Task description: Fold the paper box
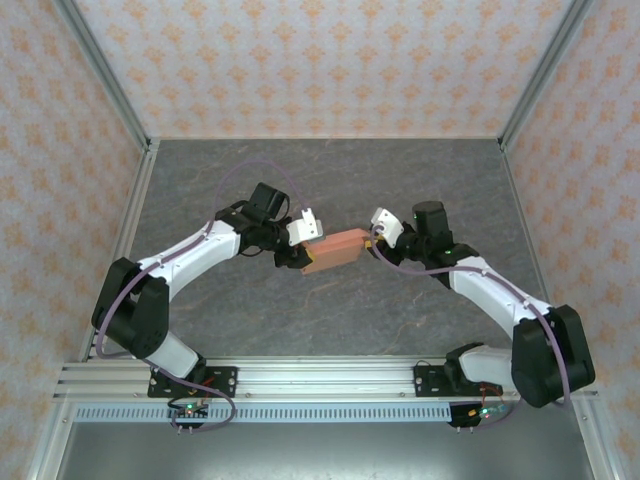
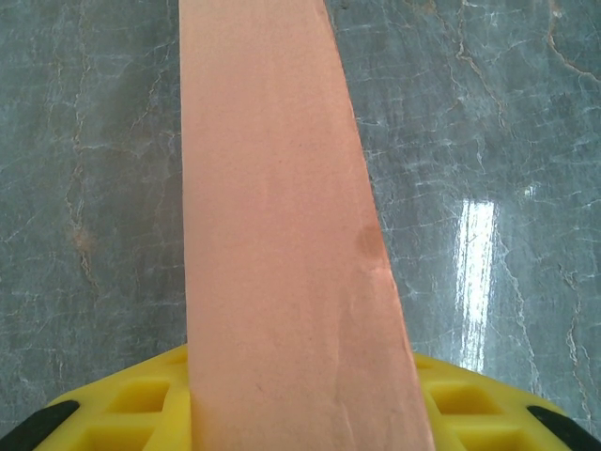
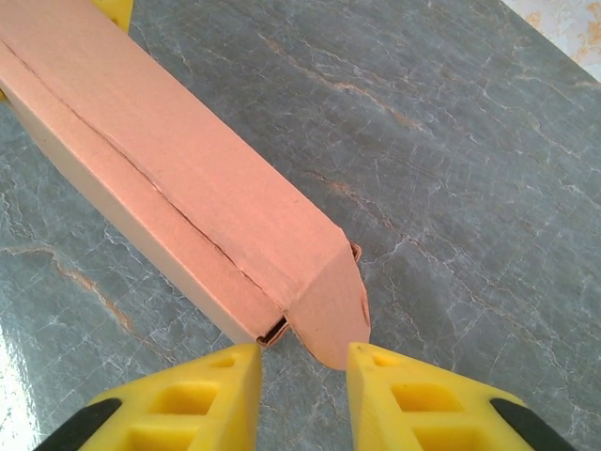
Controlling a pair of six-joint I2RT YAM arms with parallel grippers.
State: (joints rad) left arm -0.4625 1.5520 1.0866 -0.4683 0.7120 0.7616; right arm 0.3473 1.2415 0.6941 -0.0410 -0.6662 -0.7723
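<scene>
**A:** What is the biggest thing here?

**B:** The grey marbled desk [image 1: 330, 180]. It takes up the middle of the top view, and patterned walls [image 1: 320, 70] stand on three sides of it. A metal rail [image 1: 330, 375] runs across the lower edge.

**A:** And the arms?

**B:** The left arm [image 1: 190, 255] rises from the lower left of the frame. The right arm [image 1: 490, 285] rises from the lower right. Both bend inward and meet near the centre.

**A:** Where is the paper box [image 1: 335, 250]?

**B:** At the centre of the top view, between the two wrists. It is a long salmon-orange bar, tilted so that its right end sits a little higher in the frame. I cannot tell whether it rests on the desk or hangs just above it.

**A:** What about the left jaws?

**B:** They are closed on the box's left end. In the left wrist view the box comes up from the bottom edge between the yellow fingers [image 2: 141, 404] and runs to the top of the frame.

**A:** And the right jaws?

**B:** They stand apart. In the right wrist view the yellow fingertips [image 3: 202, 395] sit at the bottom of the frame. The box's end flap [image 3: 329, 319] points into the gap between them, and neither fingertip presses on it.

**A:** Any small details?

**B:** A dark seam [image 3: 188, 225] runs along the box from the upper left towards that flap.
</scene>
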